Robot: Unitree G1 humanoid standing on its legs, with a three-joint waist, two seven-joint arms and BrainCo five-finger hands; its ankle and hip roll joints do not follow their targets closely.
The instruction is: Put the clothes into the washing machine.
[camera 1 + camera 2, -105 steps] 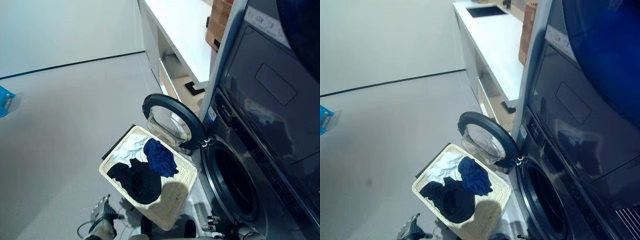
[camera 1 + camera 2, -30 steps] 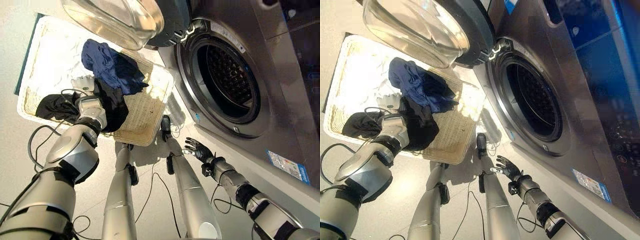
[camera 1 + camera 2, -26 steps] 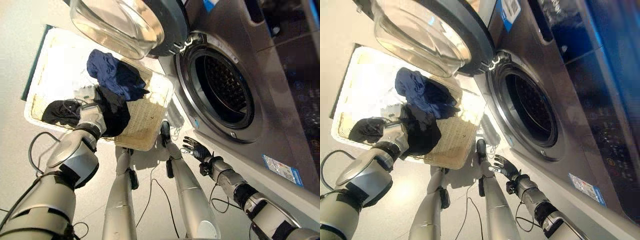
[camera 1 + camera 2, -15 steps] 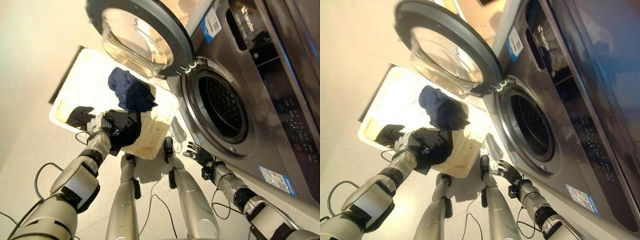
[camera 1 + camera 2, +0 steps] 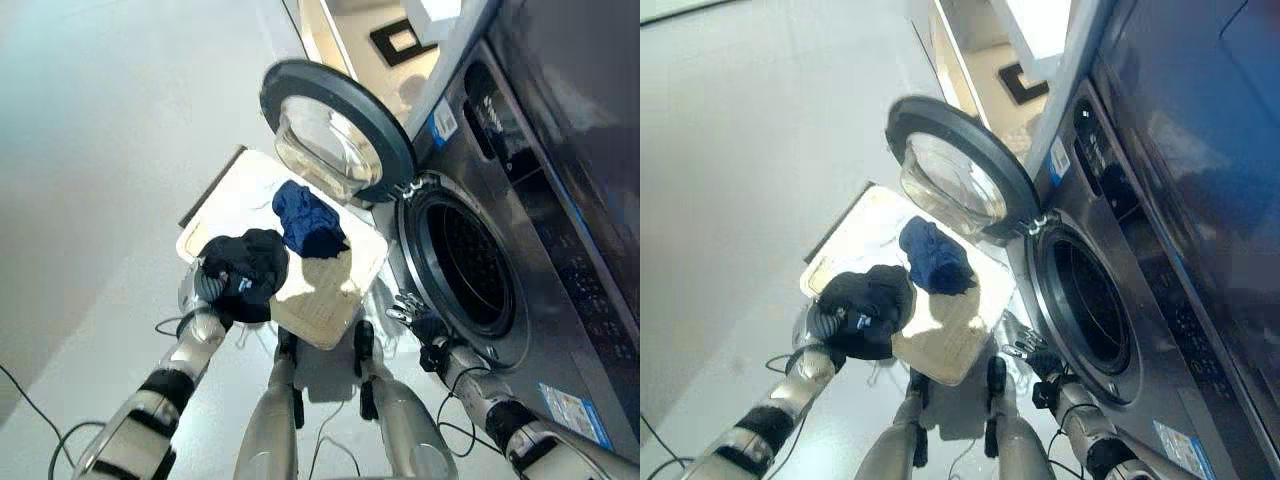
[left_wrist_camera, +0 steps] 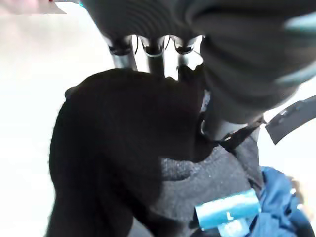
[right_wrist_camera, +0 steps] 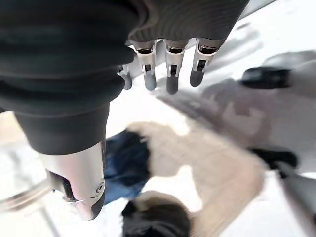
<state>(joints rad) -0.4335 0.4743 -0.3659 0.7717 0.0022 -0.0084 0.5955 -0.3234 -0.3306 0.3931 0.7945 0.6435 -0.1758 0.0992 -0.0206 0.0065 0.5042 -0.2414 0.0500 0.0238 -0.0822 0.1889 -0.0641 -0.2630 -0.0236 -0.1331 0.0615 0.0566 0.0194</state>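
Left hand [image 5: 205, 290] clutches black garment [image 5: 247, 270] above wicker basket [image 5: 325, 305]; blue garment [image 5: 305, 220] lies inside. Open washer door [image 5: 335, 135] looms at twelve o'clock, drum [image 5: 470, 270] at three. Right hand [image 5: 408, 312] hangs spread, empty.

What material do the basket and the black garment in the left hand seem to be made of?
Basket: pale woven wicker or rattan, judging by its ribbed weave.
Black garment: soft matte fabric, perhaps knit; it bunches loosely in the left hand and carries a blue size tag.
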